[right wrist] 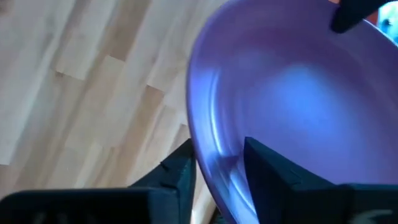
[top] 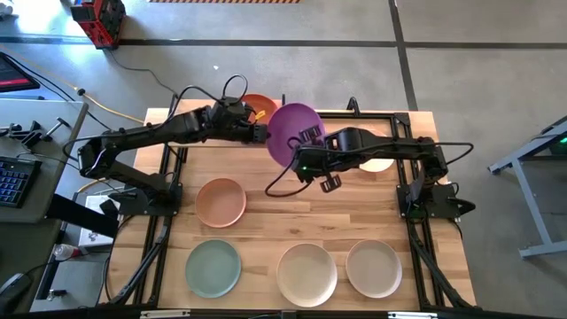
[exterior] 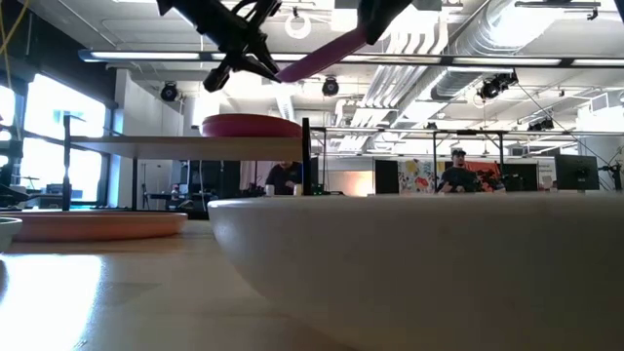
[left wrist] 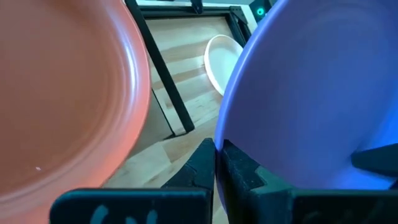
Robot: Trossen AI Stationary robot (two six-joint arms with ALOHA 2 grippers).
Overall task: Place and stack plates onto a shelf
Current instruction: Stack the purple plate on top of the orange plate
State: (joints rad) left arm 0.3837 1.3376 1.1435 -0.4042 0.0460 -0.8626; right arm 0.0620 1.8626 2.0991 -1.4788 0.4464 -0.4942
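1. The left claw [top: 260,133] was closed on the rim of the purple plate [top: 294,133], its fingers [left wrist: 239,177] pinching the plate's edge in the left wrist view.
2. The right claw [top: 310,135] was opening to let go of the same purple plate at its opposite rim, one finger on each side of the edge in the right wrist view, leaving it to the left claw.
3. The purple plate hung tilted in the air above the far middle of the desk [top: 301,208], over the edge of the shelf [exterior: 185,146].
4. An orange plate [top: 259,105] lay just behind the left claw, partly hidden by it.
5. In the low view a magenta plate [exterior: 252,125] sat on top of the shelf.
6. A cream plate [top: 376,163] showed beside the right arm, partly covered.
7. Nearer the front of the desk lay a peach plate [top: 221,201], a mint green plate [top: 213,268] and two pale plates [top: 306,273], all well apart from each other.
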